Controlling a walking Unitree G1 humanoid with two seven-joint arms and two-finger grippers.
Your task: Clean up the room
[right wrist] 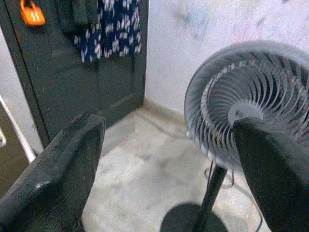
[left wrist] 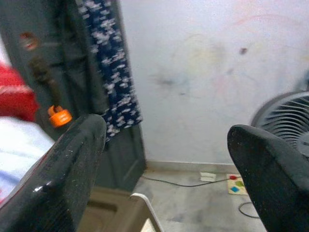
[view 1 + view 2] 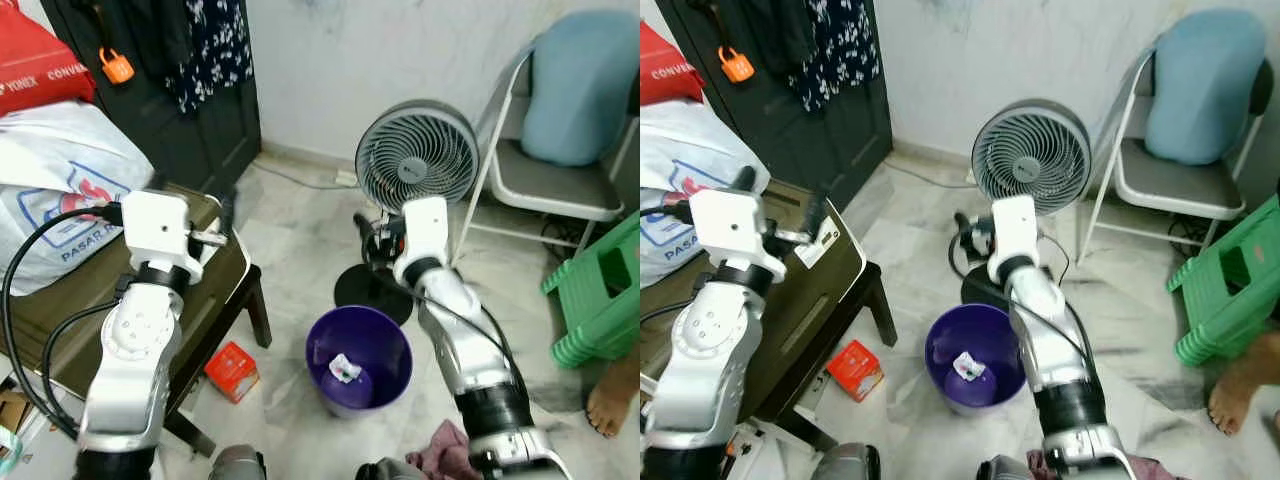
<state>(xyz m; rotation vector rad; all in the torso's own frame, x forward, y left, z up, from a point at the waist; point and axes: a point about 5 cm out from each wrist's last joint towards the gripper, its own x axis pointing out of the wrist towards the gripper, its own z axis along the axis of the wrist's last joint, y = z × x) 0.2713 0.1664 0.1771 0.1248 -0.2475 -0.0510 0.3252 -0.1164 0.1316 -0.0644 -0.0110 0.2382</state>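
Note:
A purple bin (image 3: 358, 372) stands on the marble floor between my two arms, with a crumpled white scrap (image 3: 344, 369) inside it. To its left a small red box (image 3: 232, 371) lies on the floor by the table leg. A pink cloth (image 3: 445, 447) lies at the bottom edge, near my right arm. My left gripper (image 2: 166, 137) is raised over the dark table, open and holding nothing; one of its fingers (image 3: 227, 208) sticks out past the wrist. My right gripper (image 3: 375, 238) hovers above the bin in front of the fan's stand, open and holding nothing.
A grey standing fan (image 3: 416, 155) is behind the bin, its cable on the floor. The dark low table (image 3: 200, 290) on the left carries a white bag (image 3: 60, 190) and a red bag (image 3: 35, 60). A chair (image 3: 555, 180), a green stool (image 3: 600, 290) and a person's foot (image 3: 612, 395) are to the right.

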